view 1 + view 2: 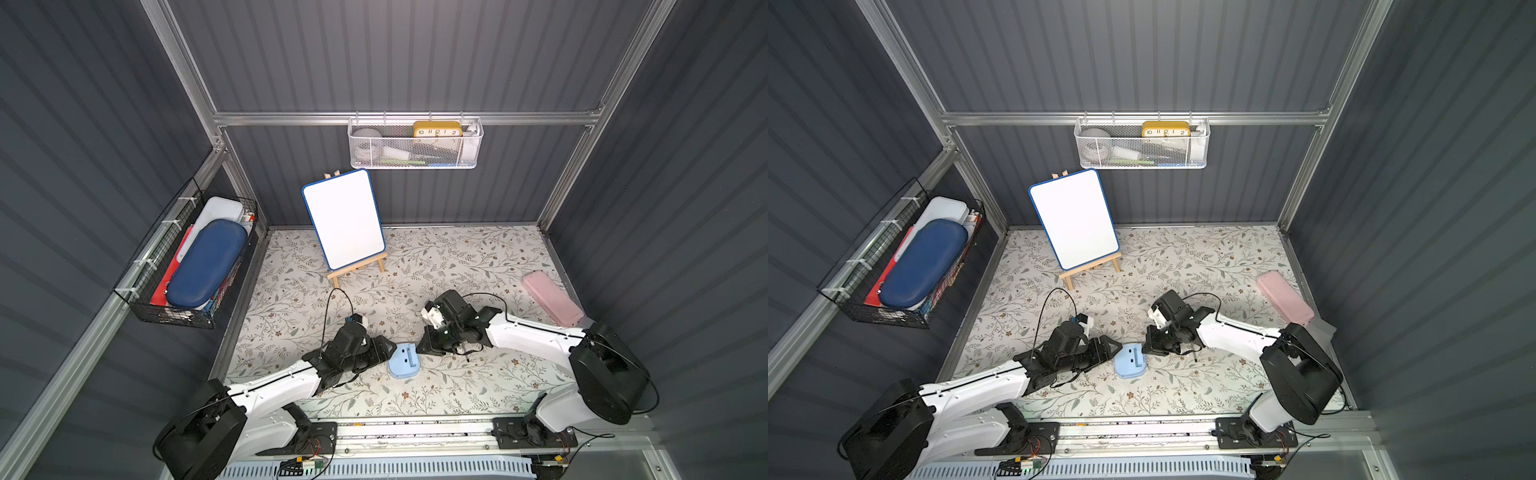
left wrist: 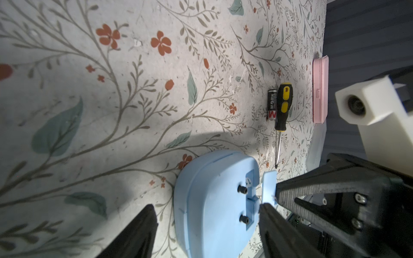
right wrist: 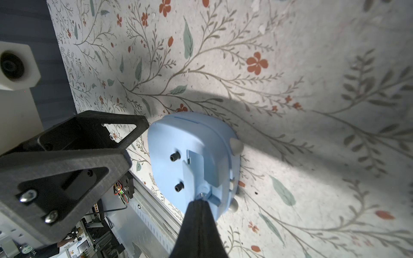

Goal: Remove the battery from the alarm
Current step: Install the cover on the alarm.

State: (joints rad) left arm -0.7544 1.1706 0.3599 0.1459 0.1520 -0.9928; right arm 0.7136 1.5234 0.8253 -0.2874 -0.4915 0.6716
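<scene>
Your battery point(image 2: 272, 104) lies on the table point(image 2: 111, 111), touching the screwdriver point(image 2: 282, 111), well apart from the alarm point(image 2: 212, 201). The alarm rests face down between both arms, its blue cover point(image 2: 268, 186) tilted up. Your left pincer point(image 2: 205, 225) stands apart around the alarm; your right pincer point(image 3: 199, 202) is together at the cover.

The alarm point(image 1: 403, 360) is laid face down at the near centre of the surface point(image 1: 457, 257), between the two arms. The battery point(image 2: 272, 104) is laid just beside the screwdriver point(image 2: 282, 111), toward 3 o'clock of the alarm. A case point(image 1: 552, 297) is found further out at 2 o'clock.
</scene>
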